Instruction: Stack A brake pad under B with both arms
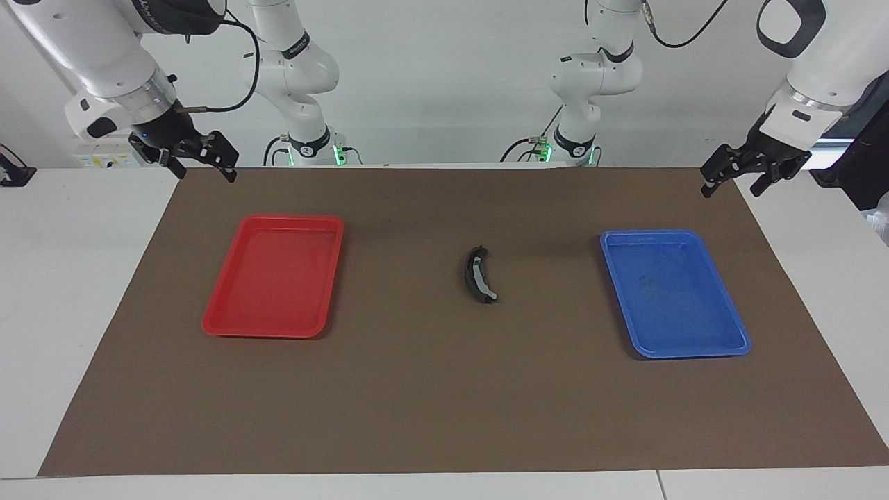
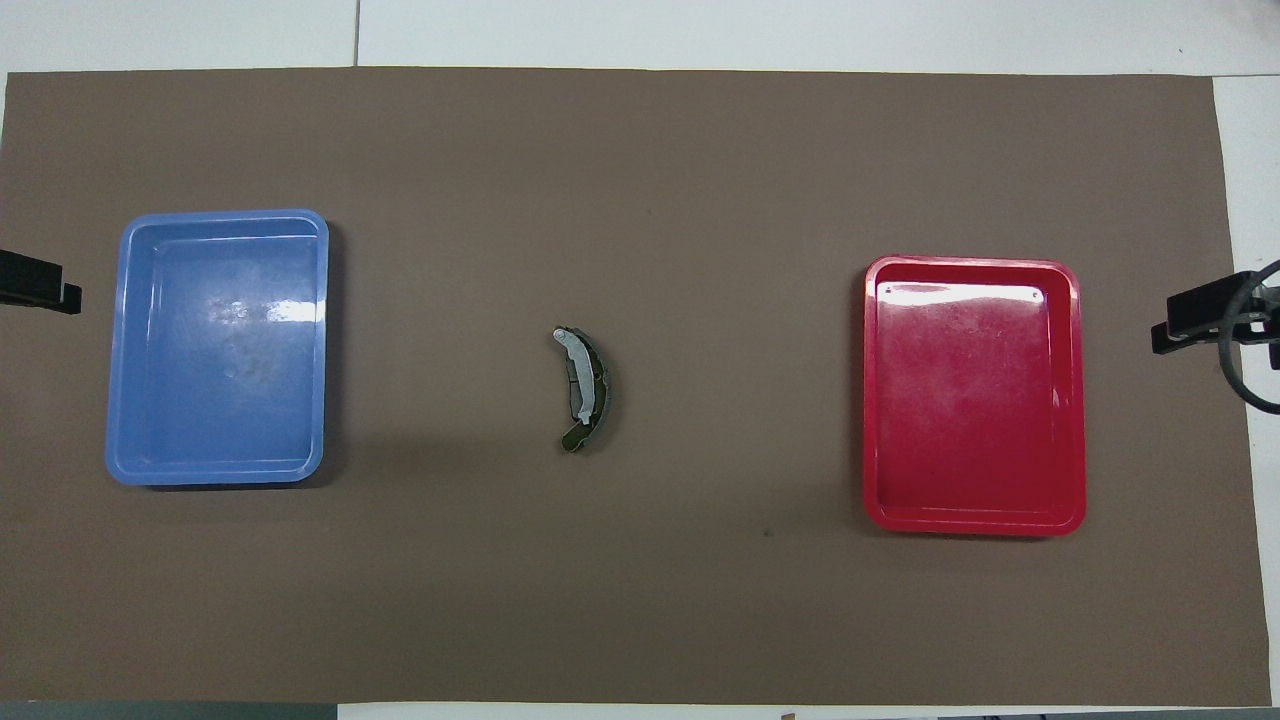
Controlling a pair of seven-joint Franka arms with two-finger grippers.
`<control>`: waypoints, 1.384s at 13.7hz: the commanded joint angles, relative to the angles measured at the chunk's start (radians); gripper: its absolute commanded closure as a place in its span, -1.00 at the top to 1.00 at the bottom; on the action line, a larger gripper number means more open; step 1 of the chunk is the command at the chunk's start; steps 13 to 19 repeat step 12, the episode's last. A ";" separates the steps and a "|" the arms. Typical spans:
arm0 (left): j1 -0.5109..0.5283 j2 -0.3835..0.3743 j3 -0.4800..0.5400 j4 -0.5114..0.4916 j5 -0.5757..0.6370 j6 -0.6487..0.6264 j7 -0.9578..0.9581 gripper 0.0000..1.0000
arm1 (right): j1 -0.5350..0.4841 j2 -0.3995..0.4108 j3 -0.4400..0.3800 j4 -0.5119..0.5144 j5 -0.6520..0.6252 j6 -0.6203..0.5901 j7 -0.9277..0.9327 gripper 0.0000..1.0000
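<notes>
Nearest the robots, the left end effector (image 1: 729, 172) hangs in the air over the brown mat's (image 1: 444, 403) corner at the left arm's end of the counter (image 1: 42, 278). Its fingers are spread wide and hold nothing. The right end effector (image 1: 198, 158) hangs over the mat's corner at the right arm's end, also wide open with nothing in it.

Farther out, the shiny red plastic tray (image 1: 274, 332) lies toward the right arm's end and the blue plastic tray (image 1: 722, 345) lies toward the left arm's end.

Between the trays, in the middle of the mat, lies the long curved black brake pad with a light grey strip (image 1: 478, 276). A dark pad seems to lie under it, but I cannot tell for sure.
</notes>
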 commanded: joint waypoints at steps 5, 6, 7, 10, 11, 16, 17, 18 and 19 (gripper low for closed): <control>0.047 0.008 -0.062 0.003 -0.015 -0.071 -0.010 1.00 | 0.078 -0.041 -0.142 -0.095 -0.029 0.078 -0.079 1.00; 0.047 0.008 -0.061 0.006 -0.013 -0.072 -0.008 1.00 | 0.078 -0.028 -0.139 -0.091 -0.029 0.099 -0.096 1.00; 0.045 0.008 -0.061 0.004 -0.013 -0.066 -0.007 1.00 | 0.080 -0.015 -0.136 -0.077 -0.029 0.096 -0.096 1.00; 0.048 0.003 -0.059 0.001 -0.013 -0.063 -0.008 1.00 | 0.080 -0.011 -0.133 -0.075 -0.029 0.099 -0.096 1.00; 0.048 0.003 -0.059 0.001 -0.013 -0.063 -0.007 1.00 | 0.080 -0.012 -0.131 -0.075 -0.030 0.101 -0.096 1.00; 0.048 0.003 -0.059 0.001 -0.013 -0.063 -0.008 1.00 | 0.080 -0.012 -0.130 -0.075 -0.030 0.101 -0.096 1.00; 0.048 0.003 -0.059 0.001 -0.013 -0.063 -0.008 1.00 | 0.080 -0.012 -0.130 -0.075 -0.030 0.101 -0.096 1.00; 0.048 0.003 -0.059 0.001 -0.013 -0.063 -0.008 1.00 | 0.080 -0.012 -0.130 -0.075 -0.030 0.101 -0.096 1.00; 0.048 0.003 -0.059 0.001 -0.013 -0.063 -0.008 1.00 | 0.080 -0.012 -0.130 -0.075 -0.030 0.101 -0.096 1.00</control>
